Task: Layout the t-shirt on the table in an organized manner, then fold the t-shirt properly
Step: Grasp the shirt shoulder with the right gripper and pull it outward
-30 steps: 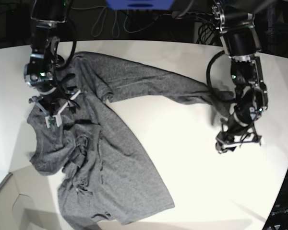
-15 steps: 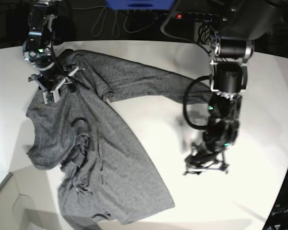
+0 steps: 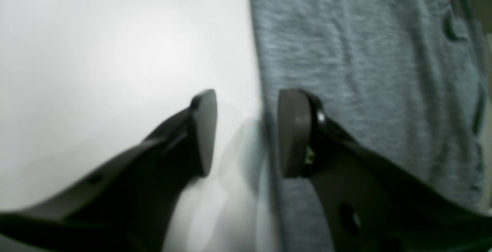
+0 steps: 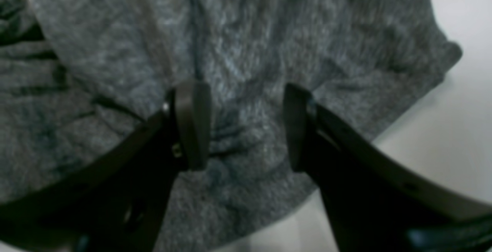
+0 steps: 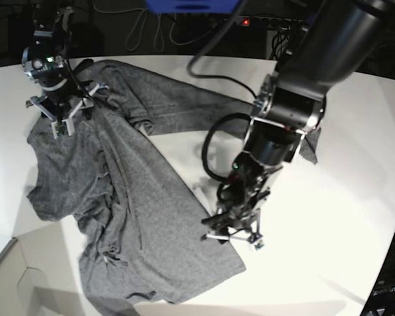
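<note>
The dark grey t-shirt (image 5: 138, 217) lies rumpled across the left half of the white table (image 5: 336, 224), one long sleeve (image 5: 197, 105) stretched toward the right. My left gripper (image 5: 234, 234) is open at the shirt's lower right edge. In the left wrist view the gripper (image 3: 246, 132) straddles that edge, one finger over the bare table (image 3: 115, 52) and the other over the t-shirt (image 3: 365, 52). My right gripper (image 5: 59, 115) is open over the shirt's far left part. In the right wrist view the gripper (image 4: 246, 125) has only the t-shirt (image 4: 269, 32) beneath it.
The left arm's thick links (image 5: 296, 99) reach over the sleeve's end and hide part of it. Cables and a blue object (image 5: 191, 5) sit beyond the table's far edge. A lighter panel (image 5: 13, 283) shows at the front left corner.
The left arm swung from the right side toward the front and left, reaching the shirt's lower right edge. The right gripper moved toward the far left, and the shirt's upper part shifted with it.
</note>
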`<action>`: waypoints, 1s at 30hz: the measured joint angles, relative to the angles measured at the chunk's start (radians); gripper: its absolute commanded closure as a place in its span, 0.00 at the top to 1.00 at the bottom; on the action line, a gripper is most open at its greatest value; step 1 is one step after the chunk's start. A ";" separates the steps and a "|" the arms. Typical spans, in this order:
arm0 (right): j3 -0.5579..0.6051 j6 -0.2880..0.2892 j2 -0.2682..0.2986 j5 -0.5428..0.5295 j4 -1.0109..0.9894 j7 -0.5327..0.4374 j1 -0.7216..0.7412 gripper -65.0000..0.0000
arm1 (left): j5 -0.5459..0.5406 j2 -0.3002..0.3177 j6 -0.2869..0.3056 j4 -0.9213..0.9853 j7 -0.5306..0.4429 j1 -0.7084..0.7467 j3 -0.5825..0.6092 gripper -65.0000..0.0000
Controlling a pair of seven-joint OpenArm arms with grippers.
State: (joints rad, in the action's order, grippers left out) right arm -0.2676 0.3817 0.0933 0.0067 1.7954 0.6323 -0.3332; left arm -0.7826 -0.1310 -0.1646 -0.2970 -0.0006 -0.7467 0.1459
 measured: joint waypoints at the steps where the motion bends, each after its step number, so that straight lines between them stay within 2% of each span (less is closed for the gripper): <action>1: 0.000 0.000 0.000 0.000 0.004 0.000 0.000 0.47 | 0.001 -0.004 0.001 0.000 -0.020 -0.002 0.000 0.39; 20: 0.004 0.000 0.000 0.000 0.028 0.004 -0.016 0.47 | 0.010 -0.019 0.022 -0.004 -0.060 0.060 0.003 0.39; 25: 0.004 0.000 0.000 0.000 0.028 0.002 -0.016 0.47 | 0.008 -0.016 0.018 -0.015 -0.060 0.066 0.124 0.39; 28: 0.000 0.003 0.000 0.005 0.060 0.010 -0.016 0.48 | -0.011 -0.016 0.004 -0.120 -0.007 0.106 0.151 0.39; 30: -0.002 0.003 0.000 0.003 0.104 0.001 -0.005 0.48 | -0.009 -0.010 0.004 -0.256 -0.005 0.177 0.152 0.39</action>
State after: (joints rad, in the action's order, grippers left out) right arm -0.2691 0.3851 0.0933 0.0101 1.8996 0.6334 -0.3382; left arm -0.7918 -0.1410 -0.1604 -0.5526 -0.0055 -0.5701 0.2981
